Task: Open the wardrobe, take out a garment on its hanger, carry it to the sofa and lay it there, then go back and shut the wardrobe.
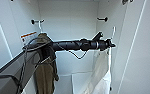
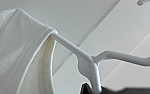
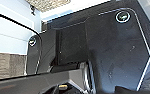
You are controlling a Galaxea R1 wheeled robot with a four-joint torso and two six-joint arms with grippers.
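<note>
Wardrobe (image 1: pixel 68 30) open, white interior, both doors swung wide. White hanger (image 1: pixel 112 33) upright at the right side of the opening, hook pointing up. White T-shirt (image 1: pixel 101 72) hangs from it, draped down, thin fabric bunched over the hanger's shoulder.

You get bright, even, soft-focus light inside the tall white wardrobe (image 1: pixel 66 30); at nine o'clock the near arm blurs dark.

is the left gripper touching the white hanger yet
Touching. In the left wrist view the hanger runs down into the dark tip of the left gripper with no gap; the head view puts that gripper at the hanger above the white T-shirt.
</note>
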